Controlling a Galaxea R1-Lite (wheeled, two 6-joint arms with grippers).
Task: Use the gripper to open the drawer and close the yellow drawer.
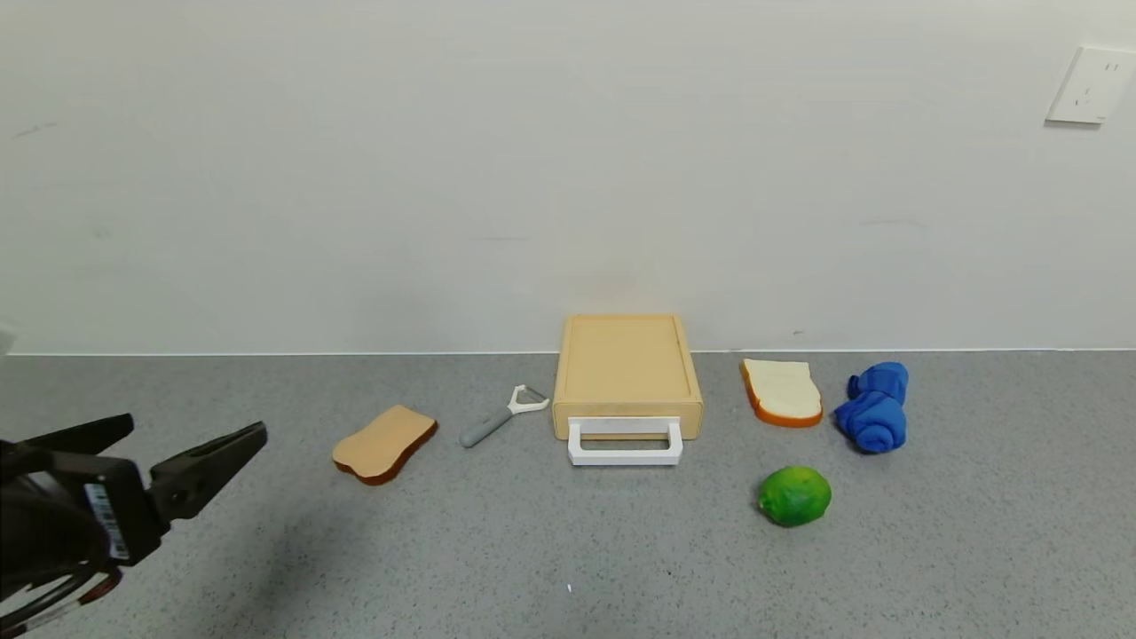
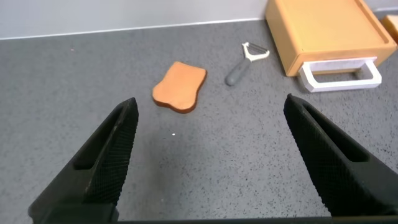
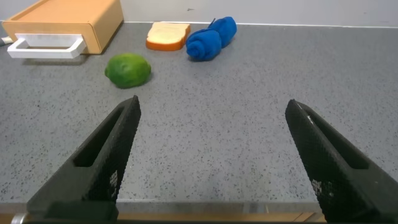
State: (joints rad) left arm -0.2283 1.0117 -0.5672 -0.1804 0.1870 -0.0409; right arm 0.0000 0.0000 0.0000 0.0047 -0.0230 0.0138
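The pale yellow-tan drawer (image 1: 627, 373) sits at the back middle of the counter against the wall, shut, its white loop handle (image 1: 625, 444) facing me. It also shows in the left wrist view (image 2: 326, 31) and the right wrist view (image 3: 68, 22). My left gripper (image 1: 191, 428) is open and empty, hovering at the far left above the counter, well left of the drawer. In its own view the left gripper (image 2: 211, 109) spans bare counter. My right gripper (image 3: 211, 109) is open and empty near the counter's front edge, out of the head view.
A tan bread slice (image 1: 384, 443) and a grey-handled peeler (image 1: 501, 415) lie left of the drawer. A white bread slice (image 1: 782, 391), a blue rolled cloth (image 1: 874, 406) and a green lime (image 1: 794, 496) lie to its right. A wall socket (image 1: 1091, 84) is at upper right.
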